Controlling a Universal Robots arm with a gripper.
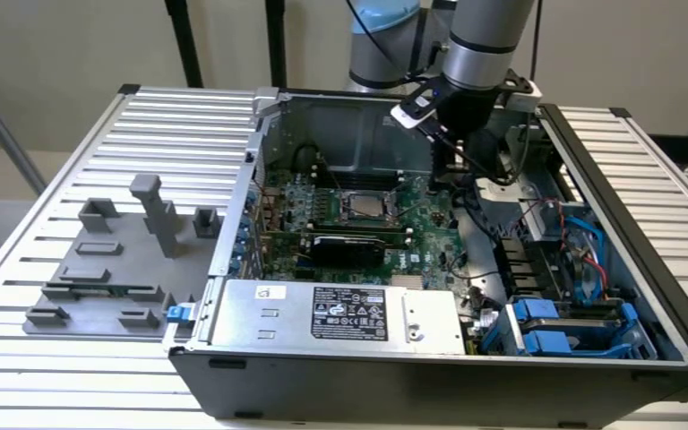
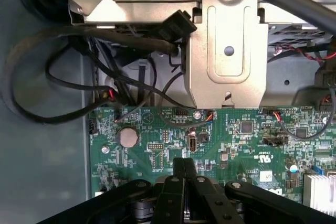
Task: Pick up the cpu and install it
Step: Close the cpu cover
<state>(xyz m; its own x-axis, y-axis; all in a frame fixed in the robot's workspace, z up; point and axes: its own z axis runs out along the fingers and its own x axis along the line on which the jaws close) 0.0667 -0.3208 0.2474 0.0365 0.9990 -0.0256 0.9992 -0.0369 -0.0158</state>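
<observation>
The cpu (image 1: 365, 209), a silvery square, lies flat inside the black socket frame on the green motherboard (image 1: 422, 237) of the open computer case (image 1: 440, 376). My gripper (image 1: 450, 172) hangs inside the case to the exterior view's right of the socket, apart from the cpu, over the board's edge. In the wrist view the gripper (image 2: 184, 165) is shut, its two black fingers pressed together with nothing between them, above the motherboard (image 2: 241, 145).
Grey fixture blocks (image 1: 117, 260) stand on the slatted table at the exterior view's left. A power supply (image 1: 332, 313) fills the case front and blue drive bays (image 1: 559, 331) the front right. Black cables (image 2: 63, 77) and a metal bracket (image 2: 226, 40) lie just beyond the fingers.
</observation>
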